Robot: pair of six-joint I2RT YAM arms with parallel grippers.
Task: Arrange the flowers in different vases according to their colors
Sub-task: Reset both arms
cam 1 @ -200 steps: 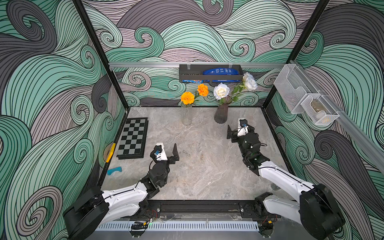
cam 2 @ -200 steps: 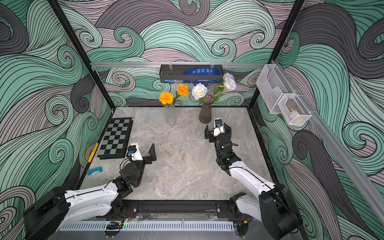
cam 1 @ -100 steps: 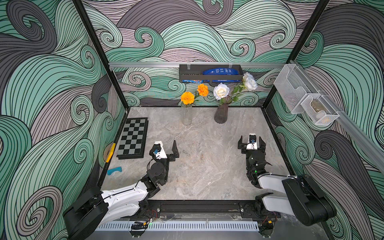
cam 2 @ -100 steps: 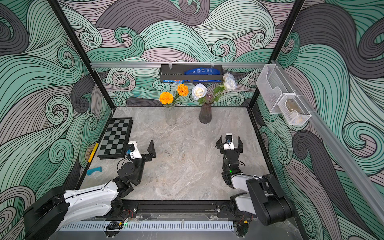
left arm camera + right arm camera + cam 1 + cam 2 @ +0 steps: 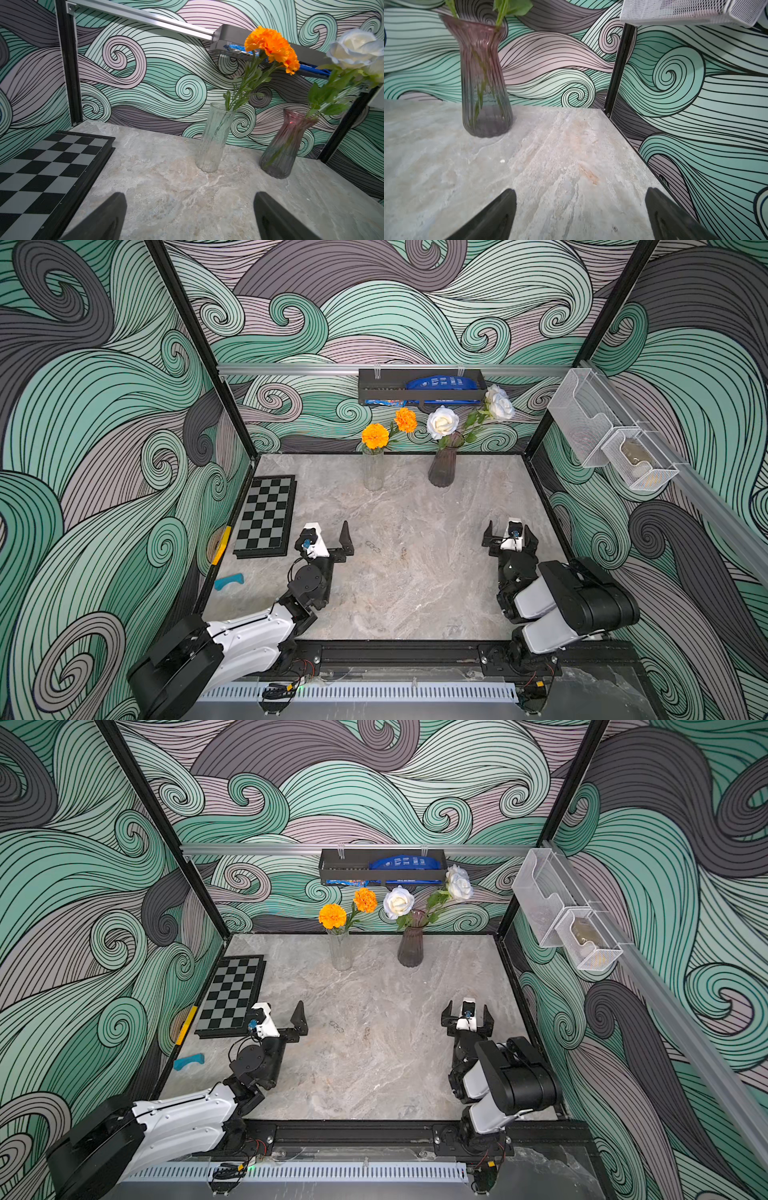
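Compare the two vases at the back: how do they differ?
The clear vase is a straight, colourless cylinder; the purple vase is smoky-tinted, with a pinched neck and flared rim. The clear vase holds the orange flowers; the purple vase holds the white roses. Both are glass and stand upright.

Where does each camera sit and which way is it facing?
Both top views: high at front, looking down toward the back wall; both arms, left end effector and right end effector open.
Left wrist: low, facing chessboard, clear vase, purple vase; own fingers show.
Right wrist: low, facing purple vase and corner; own fingers show.
Shared: both wrists see purple vase.
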